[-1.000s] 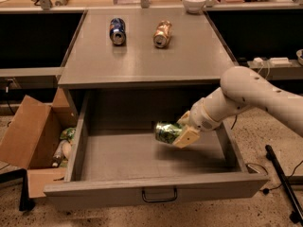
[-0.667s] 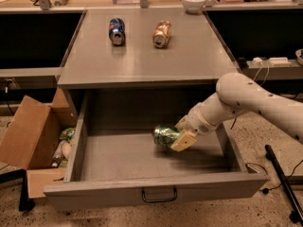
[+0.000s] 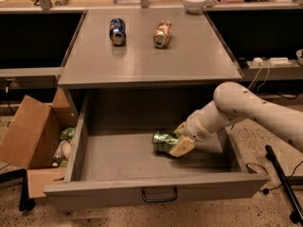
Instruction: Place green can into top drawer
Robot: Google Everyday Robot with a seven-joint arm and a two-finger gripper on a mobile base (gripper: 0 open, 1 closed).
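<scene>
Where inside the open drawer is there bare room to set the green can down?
The drawer floor is bare left of the green can, out to the left wall, and along the front panel. The right-centre is crowded: the claw is releasing the can there. The tabletop is bare in front of the blue can and orange can.

Your arm wears a smooth cream shell, rounded elbow dotted with dark holes; tan-fingered end effector inside the top drawer.

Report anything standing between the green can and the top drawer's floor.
Nothing visible does. The gripper is releasing the green can inside the open top drawer, down on its bare floor.
</scene>
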